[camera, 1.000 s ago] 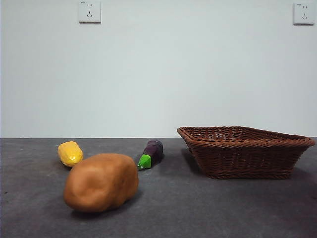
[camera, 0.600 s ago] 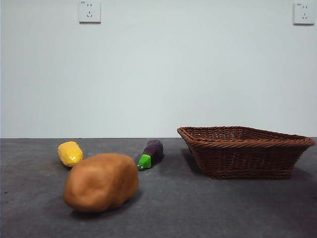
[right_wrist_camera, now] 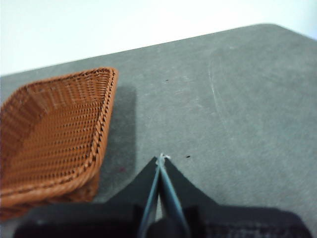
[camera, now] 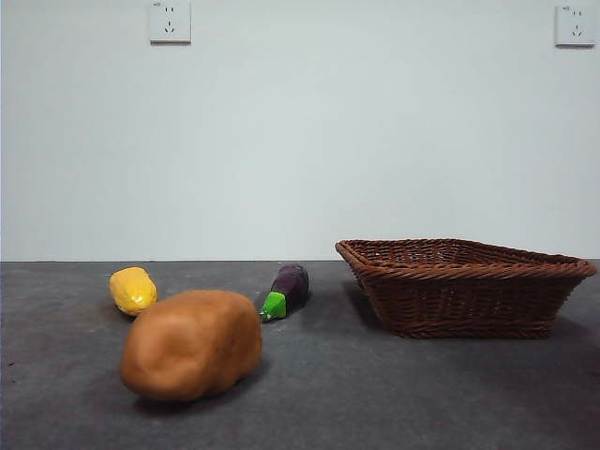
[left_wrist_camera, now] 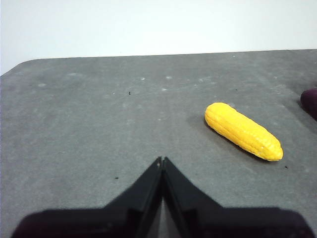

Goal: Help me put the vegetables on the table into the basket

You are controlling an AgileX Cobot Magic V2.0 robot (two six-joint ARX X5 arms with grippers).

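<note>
A lumpy orange-brown potato lies on the dark grey table, nearest the front camera. Behind it to the left sits the yellow corn, and to its right a purple eggplant with a green stem. The brown wicker basket stands at the right, and nothing shows inside it. In the left wrist view my left gripper is shut and holds nothing, a short way from the corn. My right gripper is shut too, hovering beside the basket. Neither arm shows in the front view.
A white wall with two sockets rises behind the table. A dark purple edge of the eggplant peeks in at the side of the left wrist view. The table's rounded corner lies beyond the right gripper.
</note>
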